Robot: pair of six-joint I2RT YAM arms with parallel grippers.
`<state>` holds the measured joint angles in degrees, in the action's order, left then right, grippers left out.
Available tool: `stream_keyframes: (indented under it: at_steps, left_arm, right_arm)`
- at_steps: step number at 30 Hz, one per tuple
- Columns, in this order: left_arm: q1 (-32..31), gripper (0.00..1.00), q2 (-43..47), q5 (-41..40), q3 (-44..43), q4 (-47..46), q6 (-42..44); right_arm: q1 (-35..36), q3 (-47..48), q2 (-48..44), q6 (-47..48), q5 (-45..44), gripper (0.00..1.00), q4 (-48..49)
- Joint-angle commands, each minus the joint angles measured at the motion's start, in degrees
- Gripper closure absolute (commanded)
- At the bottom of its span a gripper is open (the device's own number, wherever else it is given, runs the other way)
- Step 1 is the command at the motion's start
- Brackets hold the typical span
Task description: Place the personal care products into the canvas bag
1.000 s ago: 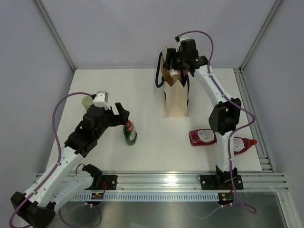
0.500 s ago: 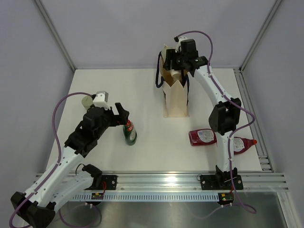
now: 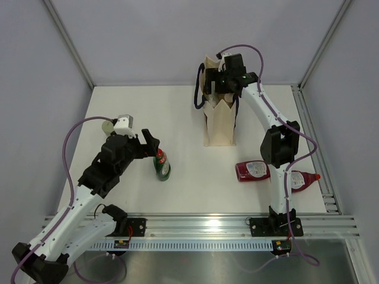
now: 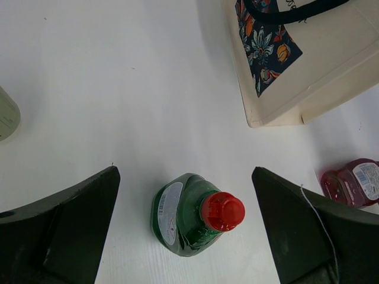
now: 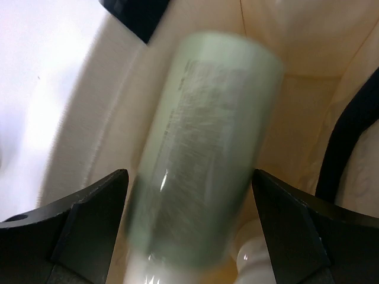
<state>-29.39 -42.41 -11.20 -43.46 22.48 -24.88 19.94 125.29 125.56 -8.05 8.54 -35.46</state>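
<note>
Hovering over the open mouth of the canvas bag, the right gripper has its fingers spread wide, with an olive-grey bottle blurred in the gap between them and already inside the beige fabric walls. The blur hides whether either pad touches it. Below that bottle, near the right-hand finger, a pale rounded shape shows deeper in the bag, too partly seen to identify. A dark navy strap curves down just beyond the same finger. Across the white table, the left gripper is likewise wide open and holding nothing. The dark green bottle stands upright between its two fingers, red cap up, clear of both pads. Ahead of the left gripper's right-hand finger stands the bag, showing a floral patch on its side. One dark red bottle lies just outside that finger, and a second dark red bottle lies on its side near it. Well outside the opposite finger, a second olive-grey bottle sits at the edge of the left wrist view.
</note>
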Motion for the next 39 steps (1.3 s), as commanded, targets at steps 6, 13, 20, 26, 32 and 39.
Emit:
stream_keyframes:
  at_steps: [6,13,20,26,32,39]
  left_arm:
    - [0.21,0.01,2.42,-1.81,0.40,0.19,0.19]
    - [0.21,0.01,3.48,-0.49,1.01,0.63,0.10]
    - [0.21,0.01,5.41,5.47,1.10,2.74,0.01]
    - [0.21,0.01,8.22,13.13,1.19,3.44,1.06]
    - [0.21,0.01,11.38,16.83,2.59,3.45,0.02]
    - [-0.66,0.01,8.23,12.26,5.13,6.88,-5.70]
  right_arm:
    - [-0.34,-1.19,-3.21,0.76,3.94,0.00,-3.83]
    - [-2.45,-4.52,-7.25,7.32,19.09,0.01,-0.67]
    - [-3.42,-6.91,-16.21,23.33,33.55,0.01,-0.30]
    - [-5.09,-12.07,-23.07,29.32,40.32,0.01,1.27]
    - [-5.62,-17.87,-29.05,34.33,48.32,0.01,-3.46]
    - [-5.62,-26.58,-35.37,40.39,49.56,0.01,-11.20]
